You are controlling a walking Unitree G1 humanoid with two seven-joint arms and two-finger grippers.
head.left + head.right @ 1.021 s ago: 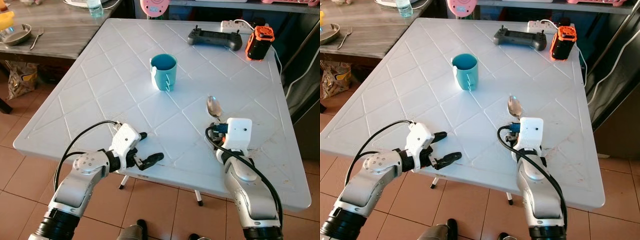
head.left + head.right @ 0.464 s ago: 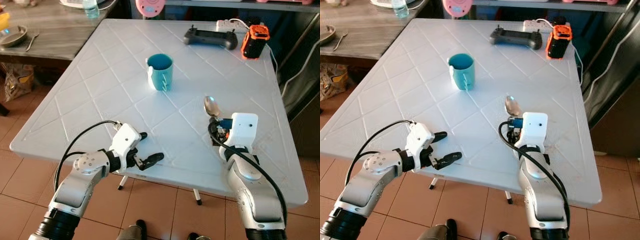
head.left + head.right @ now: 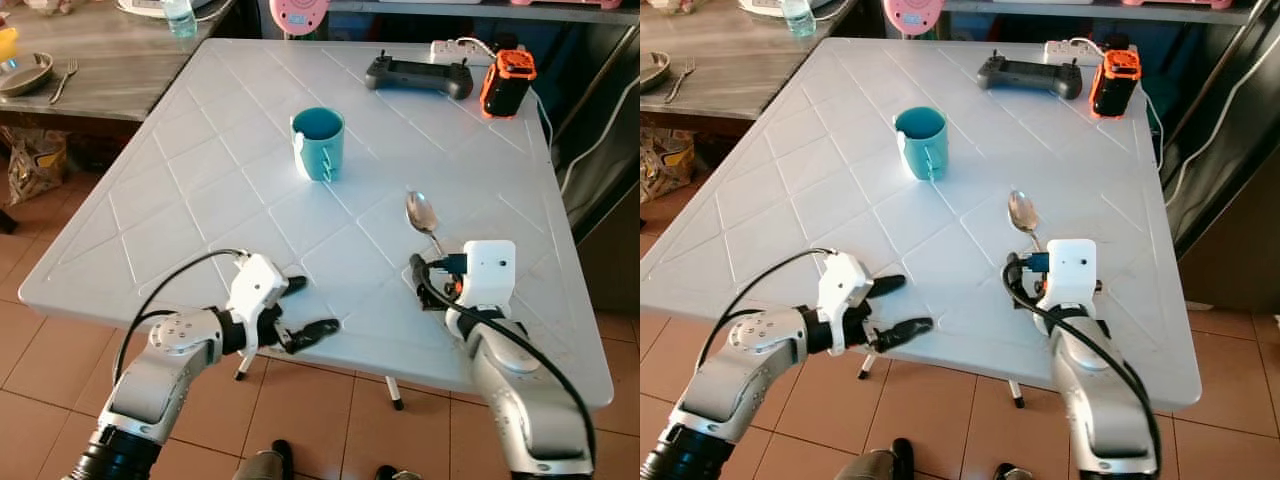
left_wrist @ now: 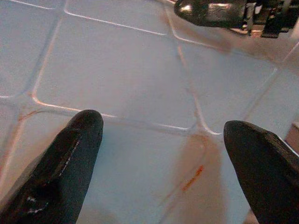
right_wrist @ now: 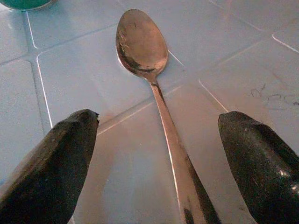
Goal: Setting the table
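A slim, polished metal spoon [image 3: 424, 215] lies flat on the white plastic table with the diamond-grooved top [image 3: 200, 190], bowl pointing away from the robot and handle running back toward its right arm. The right gripper [image 5: 156, 154] sits low over the handle with its two black fingers [image 5: 51, 163] spread wide, one on each side of the shaft and not touching it, so the spoon is released and rests on the table alone. The spoon looks light and stiff, but smooth and thin against a hard surface, so it would likely be slippery and awkward to lift; the narrow handle just behind the bowl seems the best place to pinch. Farther up the table stands a teal ceramic mug [image 3: 319, 143], well apart from the spoon. At the far edge lie a black handheld controller [image 3: 418, 75] and an orange-and-black boxy device [image 3: 502, 84], beside a white power strip [image 3: 455, 47]. The left gripper [image 3: 305, 308] hovers at the near table edge, its fingers open and empty.
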